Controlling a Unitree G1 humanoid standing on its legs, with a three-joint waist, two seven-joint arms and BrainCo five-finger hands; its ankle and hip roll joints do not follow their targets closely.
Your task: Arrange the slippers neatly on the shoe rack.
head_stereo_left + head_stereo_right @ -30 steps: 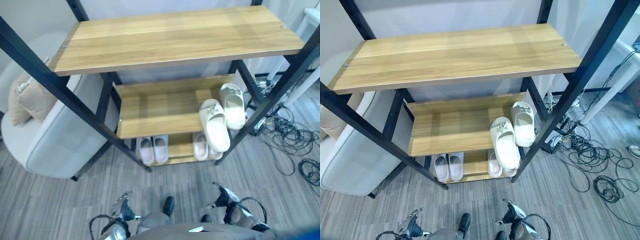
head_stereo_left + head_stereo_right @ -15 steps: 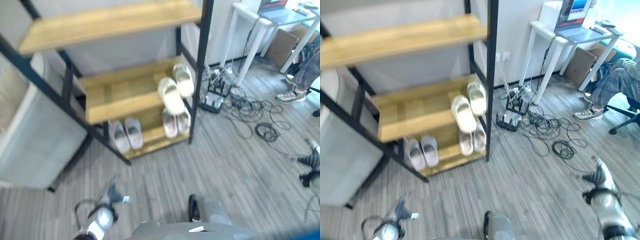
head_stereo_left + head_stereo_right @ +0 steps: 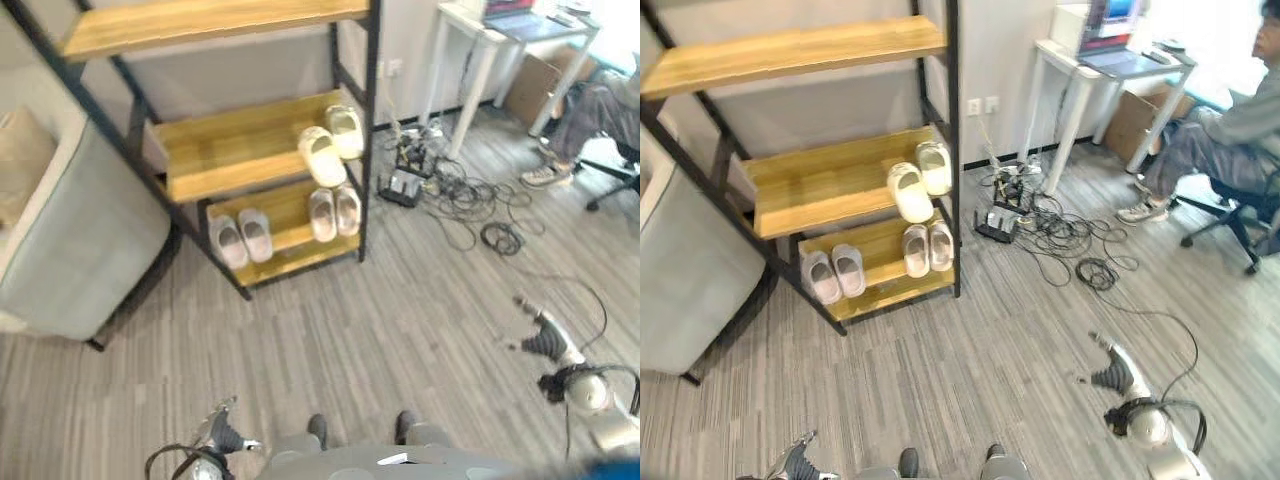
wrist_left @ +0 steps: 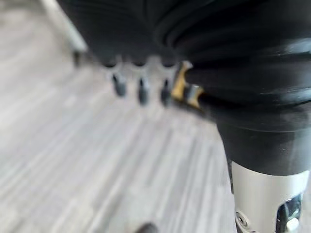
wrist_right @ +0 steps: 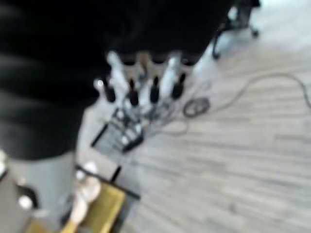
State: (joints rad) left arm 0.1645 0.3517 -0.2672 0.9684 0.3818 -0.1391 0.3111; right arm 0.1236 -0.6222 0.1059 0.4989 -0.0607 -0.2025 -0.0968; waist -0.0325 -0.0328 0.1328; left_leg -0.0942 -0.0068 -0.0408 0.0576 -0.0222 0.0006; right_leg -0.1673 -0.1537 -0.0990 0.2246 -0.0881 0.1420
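Judging by the black-framed wooden shoe rack (image 3: 840,180), the job looks nearly or fully done: cream slipper pair (image 3: 919,179) sits on the mid shelf at its right end, w/ the nearer one angled & poking over the front edge, so not quite square w/ its mate. Bottom shelf holds a grey slipper pair (image 3: 834,273) at left & a pale pink-white pair (image 3: 928,247) at right, each side by side, toes in. Top shelf bare. What's left, I reckon: straighten that one cream slipper, if anything.

Both my hands hold nothing. My left hand (image 4: 141,85) hangs low over grey plank floor (image 3: 970,370), fingers straight & loose, well apart from the rack. My right hand (image 5: 146,85) is out to the right, fingers relaxed & slightly spread, also well apart from it.
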